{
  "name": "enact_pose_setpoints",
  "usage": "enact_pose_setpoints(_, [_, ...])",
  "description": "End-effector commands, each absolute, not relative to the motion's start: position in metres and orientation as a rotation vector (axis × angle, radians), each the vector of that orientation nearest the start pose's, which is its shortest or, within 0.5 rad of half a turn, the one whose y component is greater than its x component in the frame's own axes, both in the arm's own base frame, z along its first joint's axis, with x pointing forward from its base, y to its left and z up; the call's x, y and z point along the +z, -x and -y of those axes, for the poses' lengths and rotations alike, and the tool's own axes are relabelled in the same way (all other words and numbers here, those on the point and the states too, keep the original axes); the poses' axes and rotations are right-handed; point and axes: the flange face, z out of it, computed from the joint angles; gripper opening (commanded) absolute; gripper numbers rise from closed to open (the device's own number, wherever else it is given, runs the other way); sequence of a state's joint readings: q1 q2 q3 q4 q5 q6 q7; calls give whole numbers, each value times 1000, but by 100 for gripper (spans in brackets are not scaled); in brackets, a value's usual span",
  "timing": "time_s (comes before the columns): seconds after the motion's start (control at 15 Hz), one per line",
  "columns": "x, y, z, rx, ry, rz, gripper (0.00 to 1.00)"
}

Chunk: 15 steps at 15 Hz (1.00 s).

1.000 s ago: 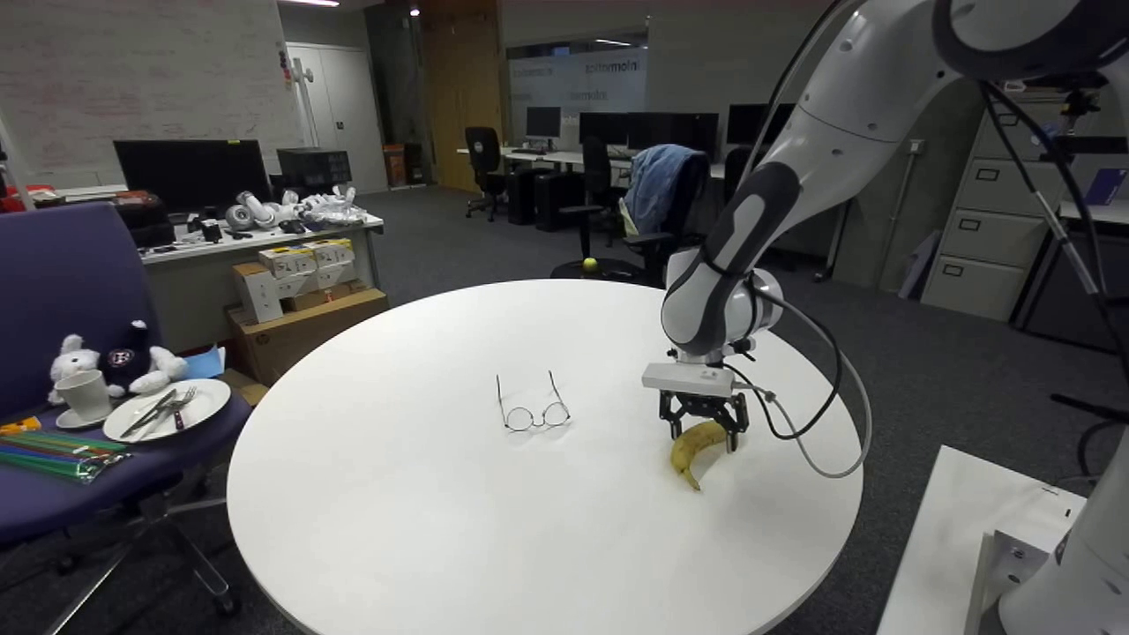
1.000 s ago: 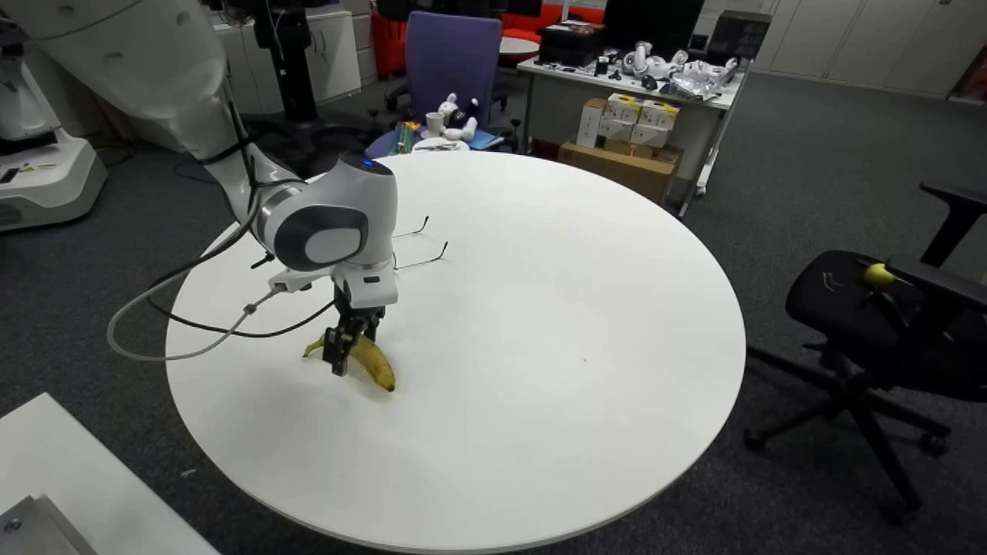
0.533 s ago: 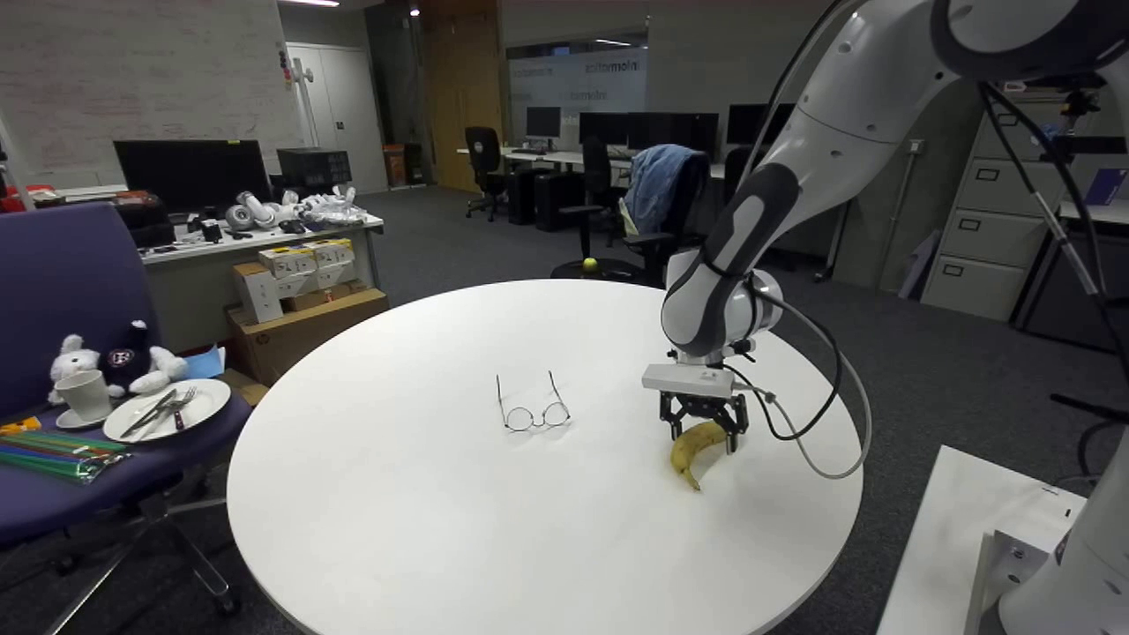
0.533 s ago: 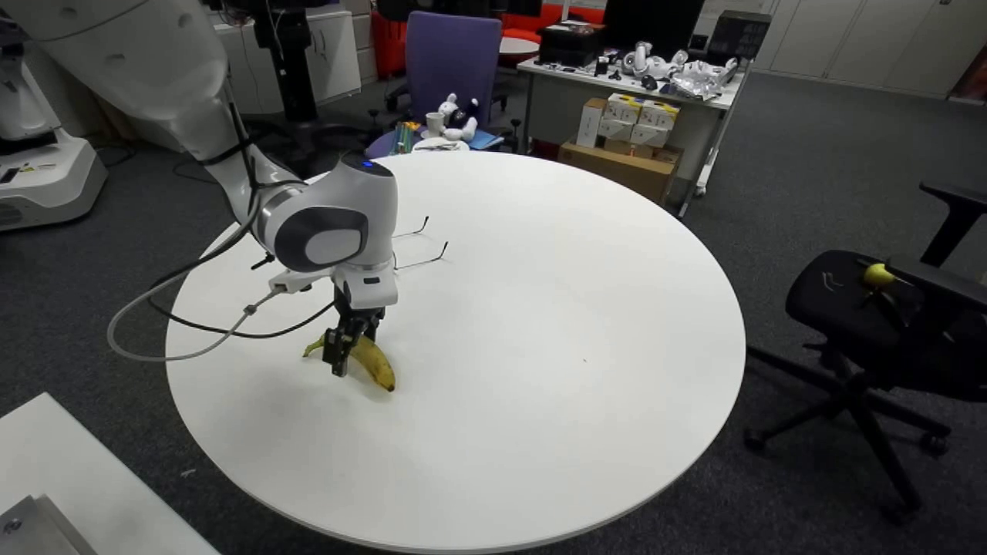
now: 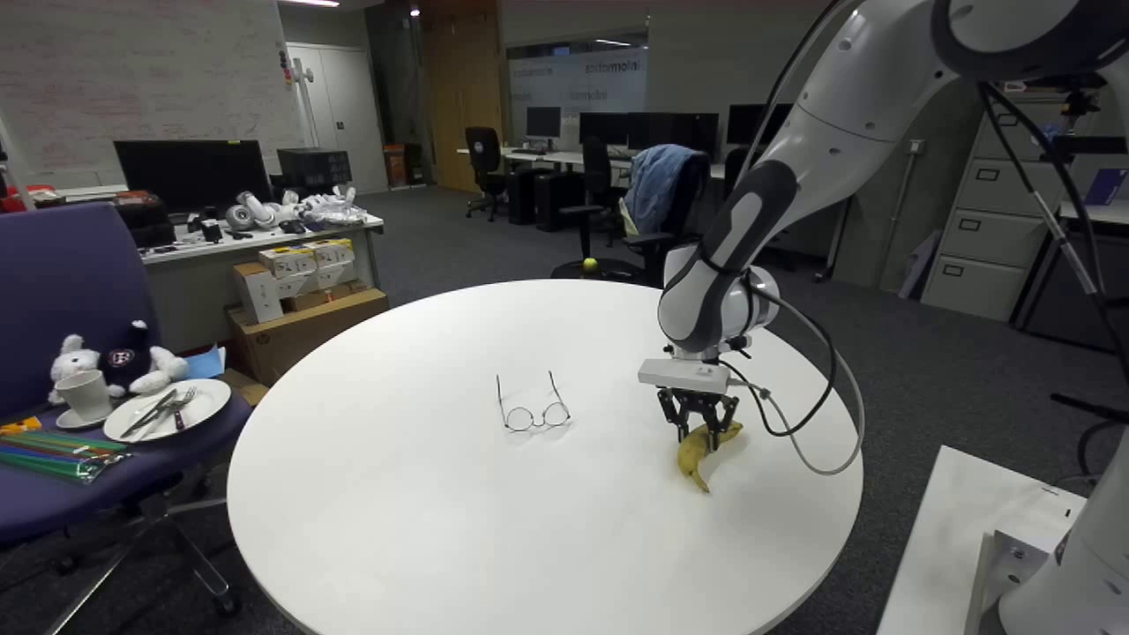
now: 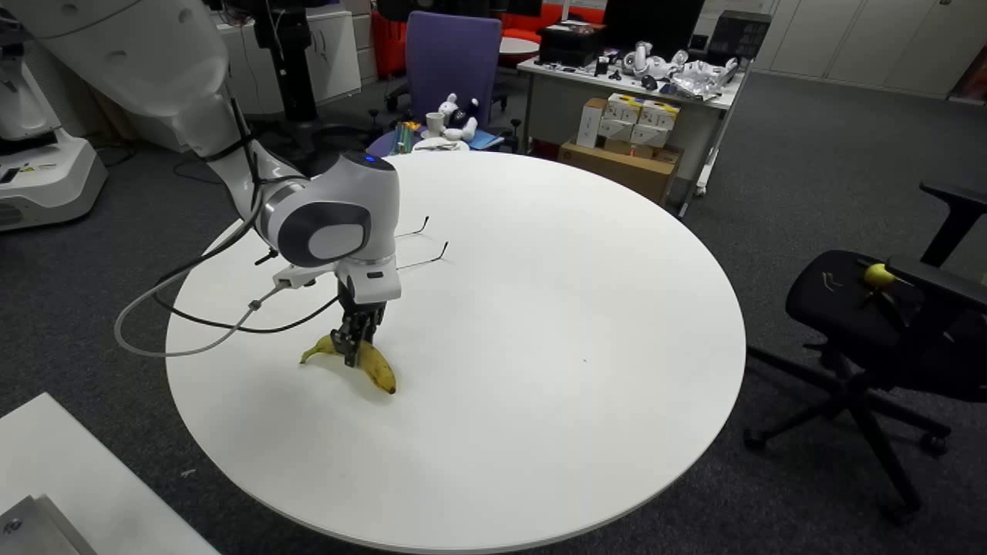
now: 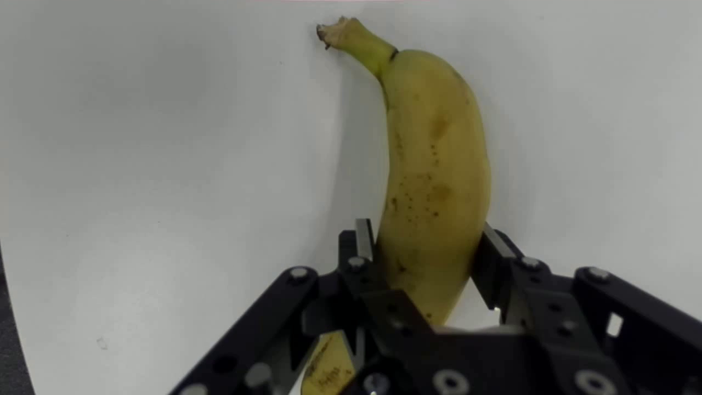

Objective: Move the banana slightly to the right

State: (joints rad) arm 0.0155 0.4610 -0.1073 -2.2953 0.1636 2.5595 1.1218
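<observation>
The yellow banana, freckled with brown spots, runs between the fingers of my gripper in the wrist view. Both finger pads are at its sides near the middle, and the gripper is still closing on it. Its stem points up and left in that view, while part of its far half is hidden behind the gripper body. In both exterior views the banana appears at table height under the gripper; whether it touches the table I cannot tell.
Thin wire-frame eyeglasses lie on the round white table, away from the gripper. A cable loops beside the wrist. The table's curved edge runs close to the banana on the robot's side.
The fingers have come together from wide apart and are still closing on the banana. The banana has turned and shifted slightly between them. The arm has stayed at about the same height.
</observation>
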Motion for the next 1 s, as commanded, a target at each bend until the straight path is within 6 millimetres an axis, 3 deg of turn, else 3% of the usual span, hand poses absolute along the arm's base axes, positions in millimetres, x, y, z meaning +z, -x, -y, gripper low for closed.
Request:
enact_pose_setpoints(0.0, [138, -496, 56, 281, 2497, -1984, 27])
enact_pose_setpoints(0.4, [153, -493, 56, 261, 2481, -1974, 25])
enact_pose_setpoints(0.93, [216, -502, 62, 155, 2407, -1953, 25])
